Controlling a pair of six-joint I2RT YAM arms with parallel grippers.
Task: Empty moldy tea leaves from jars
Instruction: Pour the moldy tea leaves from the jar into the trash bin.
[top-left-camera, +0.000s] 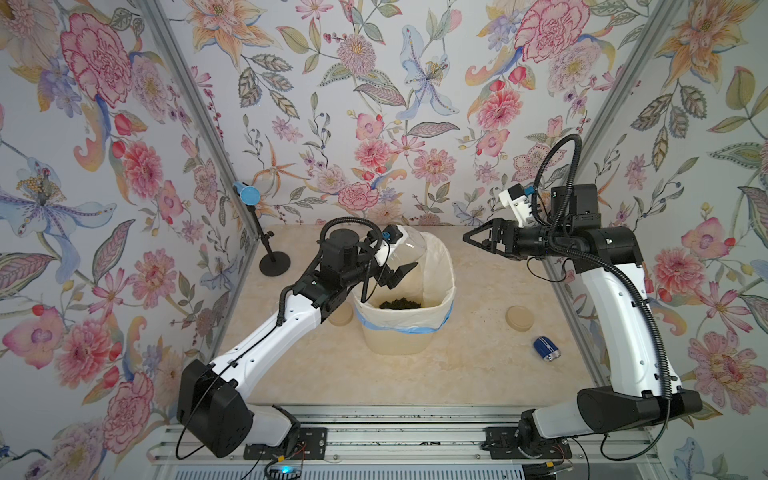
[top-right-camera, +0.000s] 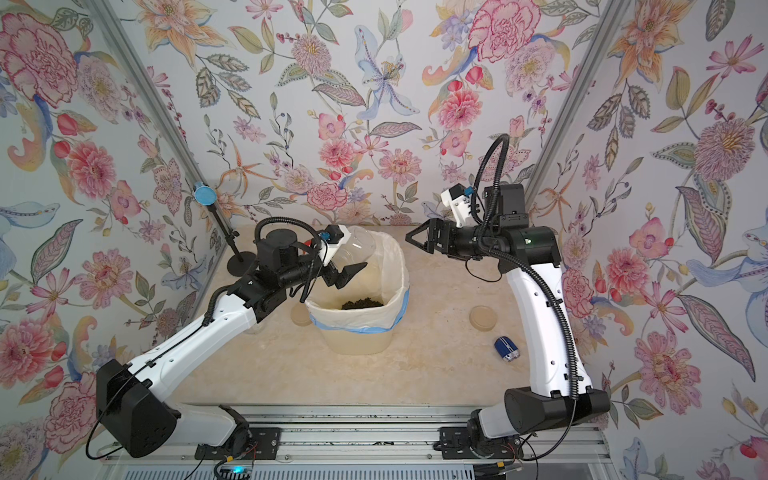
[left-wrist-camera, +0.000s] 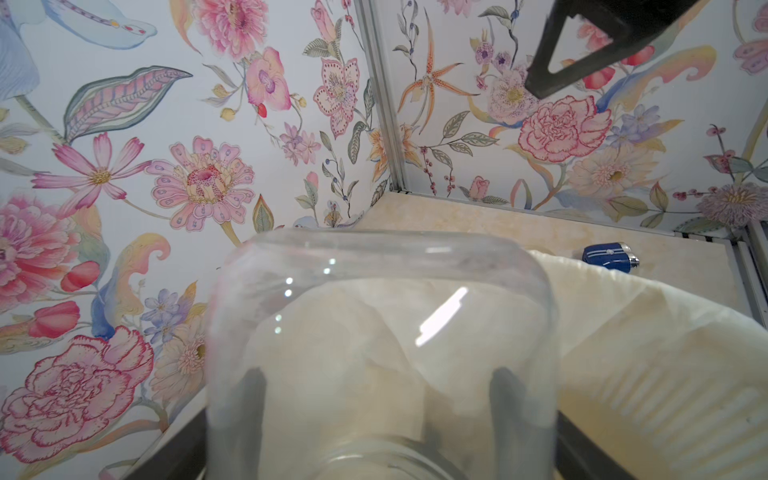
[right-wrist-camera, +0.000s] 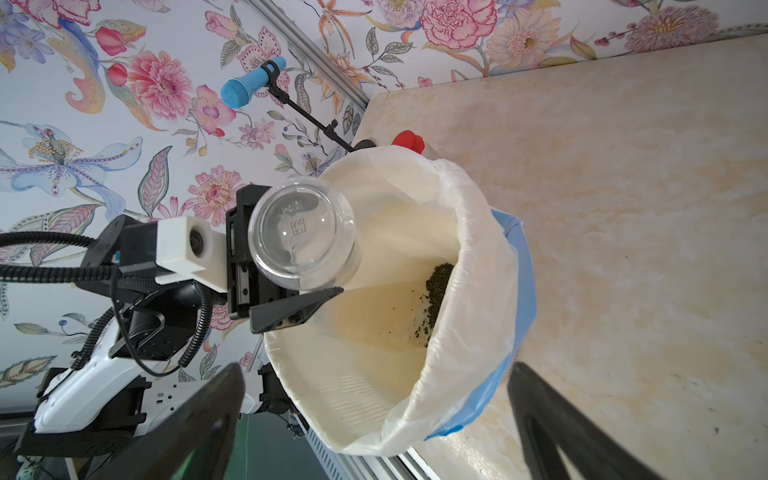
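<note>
Floral wallpaper walls (top-left-camera: 374, 83); beige marbled tabletop (top-left-camera: 457, 374).

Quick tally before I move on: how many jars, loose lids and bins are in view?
Jars: 2, a clear jar in the left gripper and a red-capped jar behind the bin
Loose beige lids: 2
Bin: 1
Total: 5

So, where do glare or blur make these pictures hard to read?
Left wrist view: the jar carries a bright streak of glare and looks hazy, being so near. Right wrist view: the right gripper has dark, unfocused fingers, yet the tea leaves look sharp. In both top views light is even, but the clear jar nearly vanishes against the bin.
</note>
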